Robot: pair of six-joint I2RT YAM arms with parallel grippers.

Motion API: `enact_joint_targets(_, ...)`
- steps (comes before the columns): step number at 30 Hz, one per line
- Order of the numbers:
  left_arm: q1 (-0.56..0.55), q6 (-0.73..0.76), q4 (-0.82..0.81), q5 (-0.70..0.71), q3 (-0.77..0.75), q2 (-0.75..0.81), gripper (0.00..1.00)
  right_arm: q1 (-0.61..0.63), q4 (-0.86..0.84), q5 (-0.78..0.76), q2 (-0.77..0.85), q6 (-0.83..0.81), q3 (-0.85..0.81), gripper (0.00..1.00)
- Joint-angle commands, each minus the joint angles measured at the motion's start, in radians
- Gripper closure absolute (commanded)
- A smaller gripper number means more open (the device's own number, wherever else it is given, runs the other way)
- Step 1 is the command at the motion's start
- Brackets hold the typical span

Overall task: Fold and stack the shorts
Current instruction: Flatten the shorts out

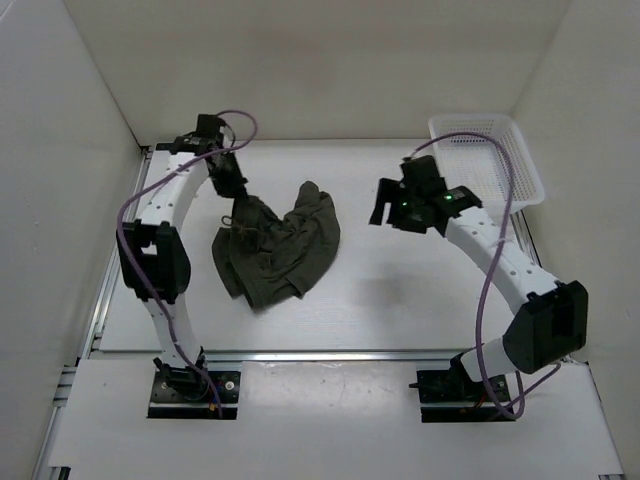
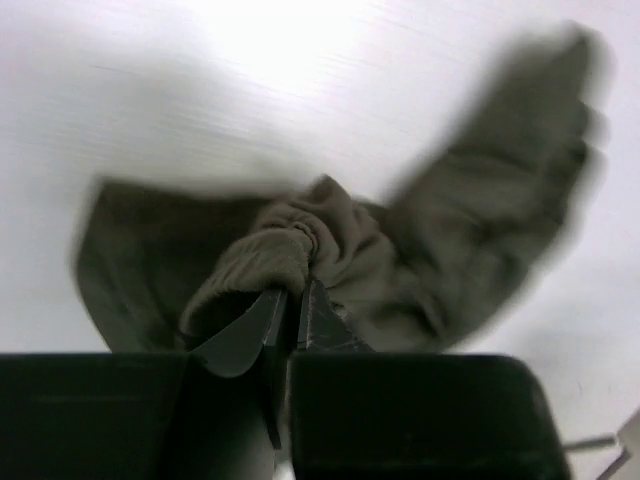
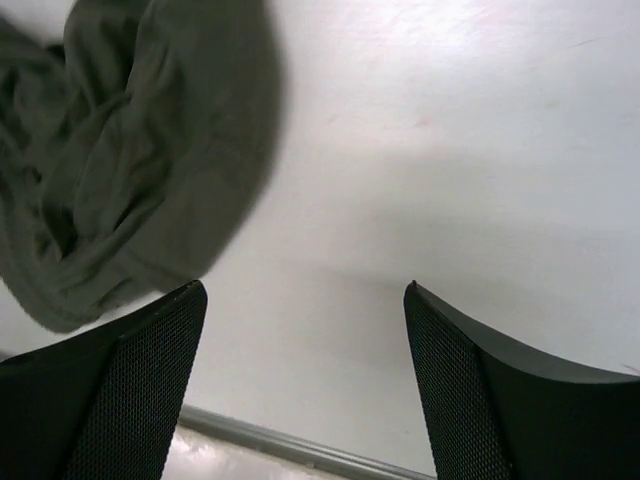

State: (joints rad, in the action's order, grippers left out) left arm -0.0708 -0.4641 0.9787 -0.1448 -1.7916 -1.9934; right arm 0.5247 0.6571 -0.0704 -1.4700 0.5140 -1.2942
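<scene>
Left gripper (image 1: 232,188), at ten o'clock on the table (image 1: 400,300), pinches a bunched fold of the shorts (image 1: 285,245), crumpled mid-table. Right gripper (image 1: 385,212), at two o'clock, fingers spread, holds nothing. The small pinch may slip, dropping the cloth still crumpled.

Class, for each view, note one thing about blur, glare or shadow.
Left wrist: the shorts are smeared by blur, and glare whitens the table above them. Right wrist: fairly sharp, a soft shadow crosses the table. Top external: sharp except for the motion-blurred grippers, and evenly lit.
</scene>
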Motion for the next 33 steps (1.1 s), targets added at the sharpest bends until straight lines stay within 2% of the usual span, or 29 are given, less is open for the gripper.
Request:
enact_joint_targets(1,-0.185,0.009,0.055,-0.042,-0.084,0.226,0.9,-0.137,0.019,-0.02,0.095,-0.013,0.012,0.16)
enact_joint_targets(2,-0.239,-0.004,0.055,-0.051,-0.084,0.238,0.9,-0.172,0.019,-0.02,0.111,-0.012,0.025,0.16)
enact_joint_targets(3,-0.35,-0.04,0.055,-0.052,-0.094,0.239,0.9,-0.207,0.019,-0.02,0.14,0.0,0.026,0.16)
enact_joint_targets(5,-0.466,-0.076,0.046,-0.093,-0.115,0.234,0.9,-0.305,0.019,-0.02,0.171,0.009,0.061,0.16)
enact_joint_targets(6,-0.579,-0.099,0.037,-0.117,-0.139,0.222,0.88,-0.365,0.019,-0.02,0.2,0.009,0.07,0.16)
enact_joint_targets(8,-0.67,-0.09,0.037,-0.21,-0.195,0.156,0.8,-0.42,0.019,-0.02,0.229,0.009,0.102,0.16)
enact_joint_targets(9,-0.717,-0.078,0.079,-0.234,-0.237,0.128,0.69,-0.469,0.019,-0.02,0.256,0.009,0.111,0.16)
enact_joint_targets(10,-0.718,-0.055,0.131,-0.234,-0.355,0.078,0.61,-0.492,0.019,-0.006,0.269,-0.002,0.122,0.16)
enact_joint_targets(11,-0.718,-0.045,0.176,-0.187,-0.414,0.064,0.48,-0.512,0.019,0.007,0.289,-0.002,0.137,0.16)
enact_joint_targets(12,-0.689,-0.045,0.207,-0.161,-0.458,0.064,0.31,-0.537,0.019,0.039,0.289,-0.014,0.138,0.16)
enact_joint_targets(13,-0.663,-0.045,0.224,-0.136,-0.485,0.08,0.0,-0.537,0.019,0.05,0.299,-0.014,0.148,0.16)
enact_joint_targets(15,-0.594,-0.045,0.194,-0.134,-0.433,0.131,0.0,-0.537,0.019,0.067,0.309,-0.023,0.159,0.16)
enact_joint_targets(17,-0.476,-0.045,0.132,-0.156,-0.281,0.215,0.0,-0.52,0.019,0.106,0.309,-0.034,0.173,0.16)
enact_joint_targets(19,-0.39,-0.045,0.089,-0.139,-0.115,0.287,0.05,-0.487,0.019,0.106,0.309,-0.045,0.194,0.16)
enact_joint_targets(20,-0.37,-0.045,0.062,-0.128,-0.067,0.301,0.13,-0.438,0.019,0.106,0.309,-0.06,0.194,0.16)
enact_joint_targets(21,-0.339,-0.045,0.061,-0.128,0.005,0.301,0.14,-0.41,0.019,0.106,0.309,-0.071,0.203,0.16)
enact_joint_targets(23,-0.339,-0.045,0.061,-0.128,0.061,0.312,0.14,-0.333,0.032,0.106,0.277,-0.062,0.214,0.16)
enact_joint_targets(24,-0.339,-0.045,0.061,-0.128,0.09,0.312,0.08,-0.313,0.032,0.125,0.266,-0.052,0.234,0.16)
enact_joint_targets(27,-0.395,-0.045,0.032,-0.081,0.237,0.346,0.02,-0.263,0.032,0.217,0.223,-0.017,0.301,0.15)
enact_joint_targets(31,-0.428,-0.105,-0.043,-0.078,0.527,0.407,0.02,-0.204,-0.017,0.308,0.146,0.01,0.371,0.14)
enact_joint_targets(33,-0.428,-0.125,-0.077,-0.091,0.595,0.42,0.0,-0.183,-0.027,0.308,0.104,0.011,0.38,0.14)
